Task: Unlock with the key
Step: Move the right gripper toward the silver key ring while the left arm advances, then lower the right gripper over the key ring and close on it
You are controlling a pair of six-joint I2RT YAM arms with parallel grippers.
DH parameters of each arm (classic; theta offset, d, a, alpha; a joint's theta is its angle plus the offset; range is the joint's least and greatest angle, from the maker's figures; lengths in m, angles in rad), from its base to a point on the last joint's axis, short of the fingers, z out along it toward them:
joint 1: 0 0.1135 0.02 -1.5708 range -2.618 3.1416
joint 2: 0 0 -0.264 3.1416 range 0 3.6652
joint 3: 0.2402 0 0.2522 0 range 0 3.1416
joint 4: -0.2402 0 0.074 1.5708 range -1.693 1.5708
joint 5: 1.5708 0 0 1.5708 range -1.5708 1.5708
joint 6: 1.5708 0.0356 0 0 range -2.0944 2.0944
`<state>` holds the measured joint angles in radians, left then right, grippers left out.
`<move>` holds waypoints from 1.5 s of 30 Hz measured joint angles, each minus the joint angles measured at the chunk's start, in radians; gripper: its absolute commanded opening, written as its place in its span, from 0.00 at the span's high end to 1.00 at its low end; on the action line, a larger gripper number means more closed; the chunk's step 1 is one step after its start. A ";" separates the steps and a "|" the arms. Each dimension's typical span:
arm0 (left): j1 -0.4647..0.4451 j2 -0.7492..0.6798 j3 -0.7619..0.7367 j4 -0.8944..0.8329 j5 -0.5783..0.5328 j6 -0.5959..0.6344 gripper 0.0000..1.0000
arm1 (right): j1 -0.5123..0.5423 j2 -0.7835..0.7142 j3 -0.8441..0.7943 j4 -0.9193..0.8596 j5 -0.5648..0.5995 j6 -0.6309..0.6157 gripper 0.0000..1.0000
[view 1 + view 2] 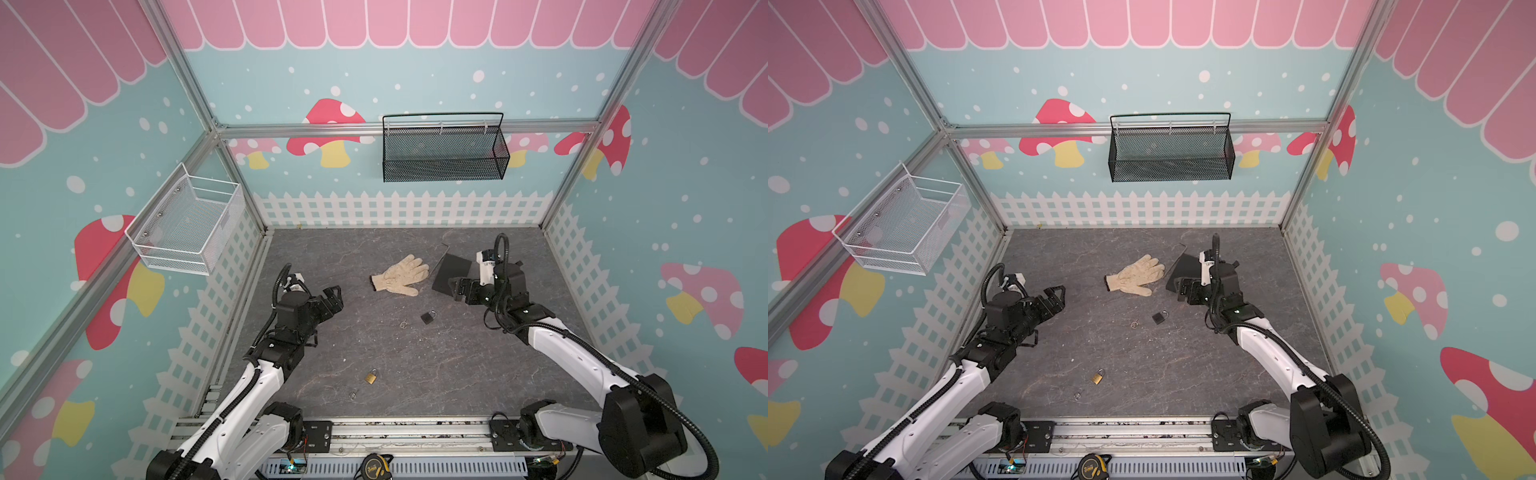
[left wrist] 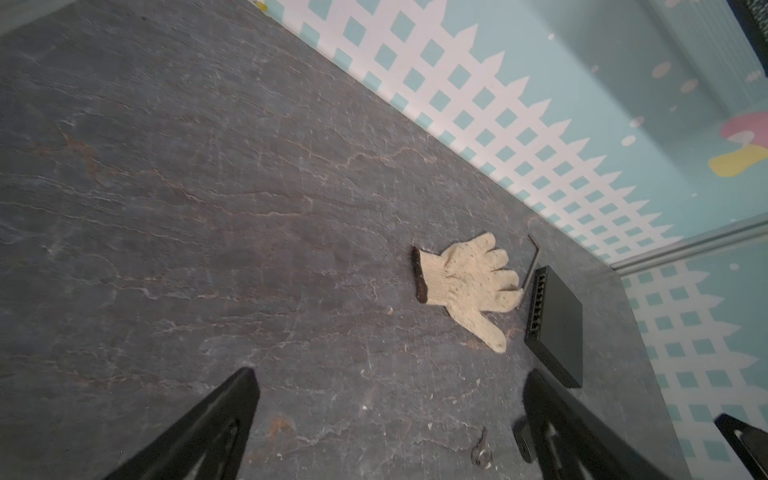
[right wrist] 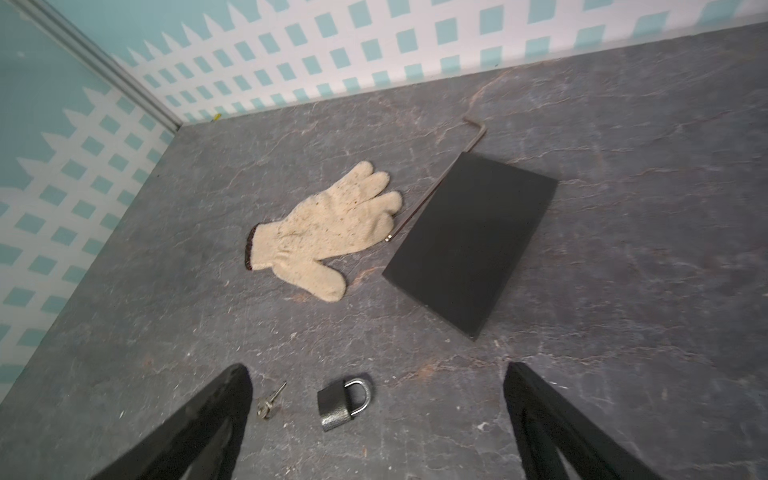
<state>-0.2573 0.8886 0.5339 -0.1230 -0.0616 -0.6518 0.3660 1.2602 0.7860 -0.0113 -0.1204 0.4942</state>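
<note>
A small black padlock (image 1: 427, 317) with a silver shackle lies mid-table, and a small key (image 1: 403, 324) lies just left of it. In the right wrist view the black padlock (image 3: 340, 405) and the key (image 3: 270, 401) lie below my open right gripper (image 3: 376, 370). A brass padlock (image 1: 371, 377) lies nearer the front, with a second key (image 1: 353, 395) beside it. My left gripper (image 1: 337, 298) hovers open to the left of the black padlock, holding nothing. My right gripper (image 1: 454, 290) hovers open to the padlock's upper right, also holding nothing.
A cream work glove (image 1: 401, 276), a black box (image 1: 451, 272) and an L-shaped hex key (image 1: 440, 259) lie toward the back. A black mesh basket (image 1: 444, 151) and a white wire basket (image 1: 187, 224) hang on the walls. A tape measure (image 1: 376, 467) sits at the front rail.
</note>
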 measured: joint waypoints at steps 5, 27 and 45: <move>-0.099 0.000 0.000 -0.028 -0.032 -0.027 0.00 | 0.126 0.114 0.059 -0.065 0.008 0.001 0.01; -0.255 0.038 0.007 -0.082 -0.093 -0.176 0.00 | 0.386 0.509 0.286 -0.136 0.080 -0.020 0.26; -0.282 0.099 0.031 -0.092 -0.105 -0.236 0.00 | 0.440 0.657 0.374 -0.142 0.212 -0.035 0.36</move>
<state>-0.5396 0.9874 0.5644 -0.2146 -0.1665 -0.8875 0.8059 1.9175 1.1603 -0.1535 0.0917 0.4595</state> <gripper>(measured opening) 0.997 0.642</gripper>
